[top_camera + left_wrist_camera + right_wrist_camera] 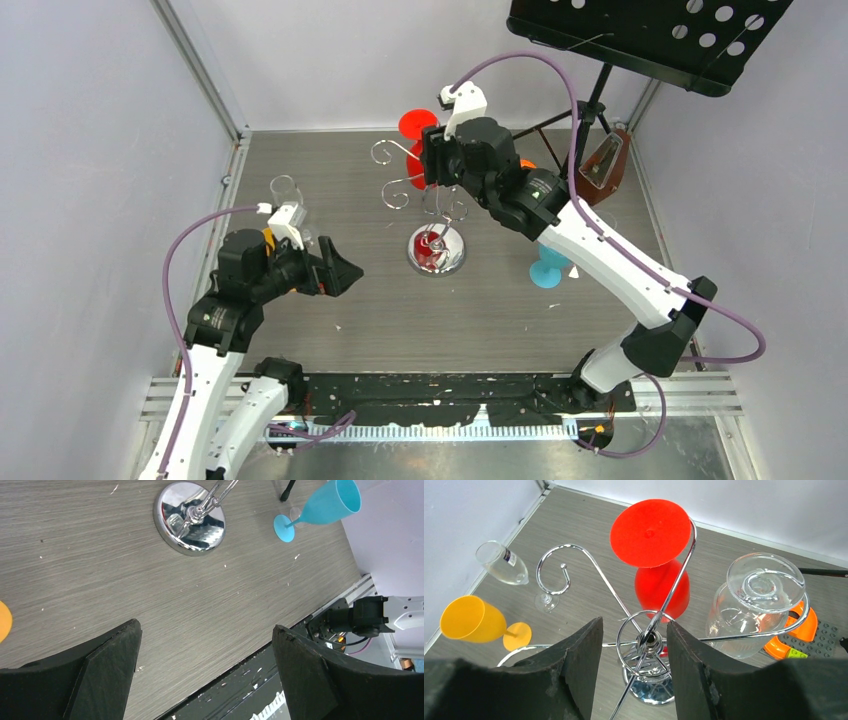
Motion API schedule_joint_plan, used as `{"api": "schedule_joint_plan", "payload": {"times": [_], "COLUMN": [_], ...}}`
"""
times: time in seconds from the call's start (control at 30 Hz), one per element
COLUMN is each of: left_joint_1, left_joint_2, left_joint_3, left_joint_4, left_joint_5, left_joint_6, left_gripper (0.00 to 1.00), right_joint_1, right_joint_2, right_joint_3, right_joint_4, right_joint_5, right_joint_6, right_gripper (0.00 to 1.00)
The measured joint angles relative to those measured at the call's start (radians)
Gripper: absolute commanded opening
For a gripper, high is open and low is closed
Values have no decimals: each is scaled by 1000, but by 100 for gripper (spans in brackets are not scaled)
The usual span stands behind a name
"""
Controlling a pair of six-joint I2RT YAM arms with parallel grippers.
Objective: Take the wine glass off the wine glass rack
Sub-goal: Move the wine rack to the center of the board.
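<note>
**Right gripper [634, 630] astride the rack [651, 640] post**

From above, the right arm [600, 250] covers most of the rack. Only the mirrored base, a few scrolls and part of the red glass [416, 128] show there.

The right wrist view fills the gap. The red glass hangs upside down on an arm behind the rack's post, and a clear glass [754, 605] hangs on the arm to its right (the top view hides this one entirely). The right gripper's fingers stand partly spread, one on each side of the post's top ring. I cannot tell whether they touch it.

The left gripper [206, 630] is spread wide and empty, near-left of the rack.

Left of the rack are a yellow glass [471, 620] and a flute [504, 562]. Right of the rack stands a blue glass [320, 505], half under the arm from above.
</note>
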Motion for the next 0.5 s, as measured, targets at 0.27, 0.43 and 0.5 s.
{"api": "schedule_joint_plan", "payload": {"times": [0.27,0.43,0.5], "left_joint_1": [0,0,0], "left_joint_2": [-27,-33,-34], "left_joint_3": [-19,-24,-24], "left_joint_4": [-11,-18,-19], "left_joint_5": [0,0,0], "left_joint_6": [34,42,45], "left_gripper": [99,100,100], "right_joint_1": [32,36,36], "right_joint_2": [18,39,45], "right_joint_3": [-6,-16,-29], "right_joint_4": [69,100,108], "right_joint_5": [133,168,179], "right_joint_6": [7,14,17], "right_gripper": [49,46,46]}}
